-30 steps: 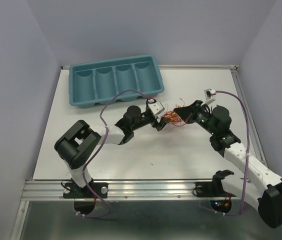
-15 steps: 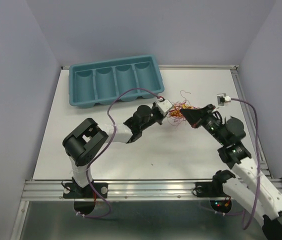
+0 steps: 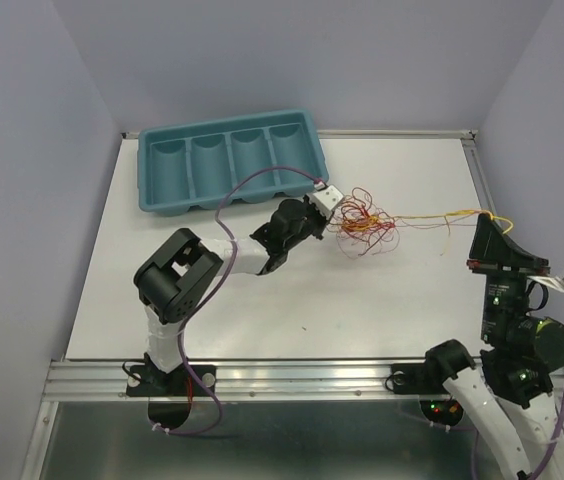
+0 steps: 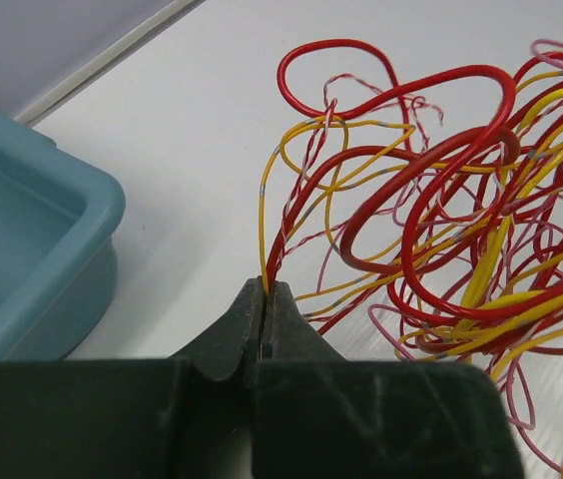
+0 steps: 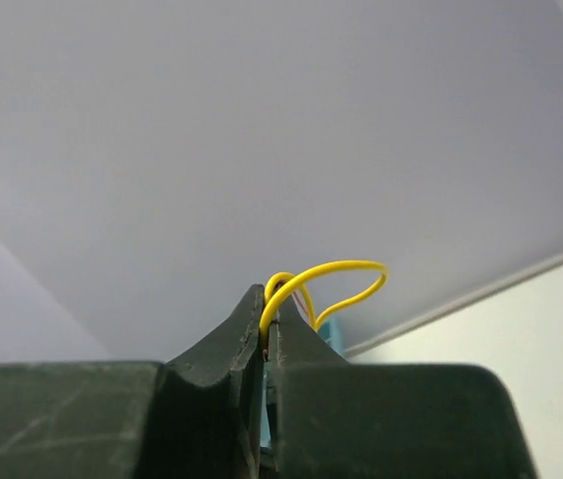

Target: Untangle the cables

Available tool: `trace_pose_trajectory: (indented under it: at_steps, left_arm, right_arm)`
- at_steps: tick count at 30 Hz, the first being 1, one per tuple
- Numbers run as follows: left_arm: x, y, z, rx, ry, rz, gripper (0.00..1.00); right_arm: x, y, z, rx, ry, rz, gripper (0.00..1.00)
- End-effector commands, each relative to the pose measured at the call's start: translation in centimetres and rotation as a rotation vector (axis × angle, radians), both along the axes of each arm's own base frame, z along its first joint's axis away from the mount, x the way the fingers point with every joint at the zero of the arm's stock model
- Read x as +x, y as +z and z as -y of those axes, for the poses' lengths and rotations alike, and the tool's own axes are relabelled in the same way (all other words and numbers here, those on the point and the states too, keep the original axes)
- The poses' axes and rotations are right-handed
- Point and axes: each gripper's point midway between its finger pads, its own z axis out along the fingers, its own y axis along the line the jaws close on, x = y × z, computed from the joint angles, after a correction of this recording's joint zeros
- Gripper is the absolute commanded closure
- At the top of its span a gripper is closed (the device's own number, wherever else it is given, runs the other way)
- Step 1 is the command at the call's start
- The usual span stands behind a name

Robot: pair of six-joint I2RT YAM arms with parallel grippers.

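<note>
As we look from the top camera: our left gripper [image 3: 329, 220] is clenched on the left edge of the cables [image 3: 364, 224], which hang over the table [image 3: 262, 300] near a corner of the teal tray [image 3: 224, 122].
Right arm, top camera: our right gripper [image 3: 484, 222] has swung from the middle out to the right side, pinching a yellow strand [image 3: 427, 220] that now runs stretched out from the bundle.
Bundle, top camera: a second ago it was a tight knot between both grippers; now it shows looser, wider loops.
Left wrist: the jaws press together on yellow and red wires at their tips; a second ago they stood apart.
Right wrist: the jaws are shut on a yellow loop [image 5: 341, 266], raised against the wall.
Meaning: we judge one side anchored and one strand drawn partly free, with most loops still crossed.
</note>
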Motion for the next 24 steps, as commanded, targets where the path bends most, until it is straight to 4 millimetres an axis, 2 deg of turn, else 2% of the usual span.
trace_pose_trajectory:
  at_steps: [1,3,4,5,7,8,9,10,11,12,14,18,19,20,21,23,24]
  left_arm:
    - [1.3,3.3,-2.3,-0.032,0.069,0.038,1.00]
    - [0.3,5.0,-2.4,-0.047,0.029,0.056,1.00]
    - [-0.3,6.6,-2.5,-0.067,0.009,0.076,1.00]
    - [-1.4,6.6,-2.3,-0.061,-0.043,0.067,1.00]
    - [-2.6,7.6,-2.3,-0.066,-0.093,0.078,1.00]
    - [-3.4,8.7,-2.4,-0.075,-0.121,0.089,1.00]
    - [-4.3,8.9,-2.4,-0.076,-0.157,0.086,1.00]
    - [-4.9,10.2,-2.6,-0.090,-0.173,0.105,1.00]
    - [-5.5,10.1,-2.7,-0.083,-0.194,0.096,1.00]
    - [-5.7,10.4,-2.9,-0.082,-0.198,0.099,1.00]
    - [-6.5,11.8,-3.3,-0.089,-0.212,0.119,1.00]
    - [-7.9,13.2,-3.9,-0.106,-0.246,0.138,1.00]
    - [-8.3,13.8,-4.1,-0.113,-0.253,0.144,1.00]
    - [-8.5,14.1,-4.1,-0.118,-0.259,0.147,1.00]
    - [-8.7,14.5,-4.3,-0.122,-0.259,0.152,1.00]
    - [-9.0,14.9,-4.5,-0.127,-0.262,0.157,1.00]
    - [-9.2,15.1,-4.6,-0.131,-0.262,0.162,1.00]
  right_arm:
    - [0.4,0.7,1.9,0.013,-0.115,-0.037,0.99]
    - [2.3,-0.6,0.1,-0.059,-0.065,-0.106,0.63]
    - [4.4,-2.0,-2.0,-0.123,-0.007,-0.177,0.44]
    - [5.4,-2.9,-2.9,-0.150,0.021,-0.224,0.27]
    - [7.2,-4.6,-5.2,-0.205,0.102,-0.311,0.24]
    - [8.8,-6.9,-6.4,-0.242,0.134,-0.399,0.23]
    - [9.5,-7.9,-7.3,-0.251,0.169,-0.431,0.22]
    - [9.8,-8.4,-8.6,-0.277,0.224,-0.448,0.22]
    - [10.9,-10.0,-9.6,-0.306,0.259,-0.499,0.21]
    - [10.9,-10.6,-10.9,-0.340,0.320,-0.511,0.21]
    - [11.5,-11.8,-12.0,-0.371,0.367,-0.547,0.21]
    - [12.4,-14.6,-14.0,-0.401,0.459,-0.619,0.20]
    - [12.7,-14.4,-14.1,-0.384,0.458,-0.608,0.18]
    - [12.8,-14.5,-14.4,-0.358,0.471,-0.608,0.00]
    - [13.2,-14.6,-15.0,-0.279,0.498,-0.615,0.00]
    - [13.9,-14.7,-14.7,-0.155,0.473,-0.650,0.00]
    - [14.0,-13.6,-14.8,-0.061,0.479,-0.648,0.00]
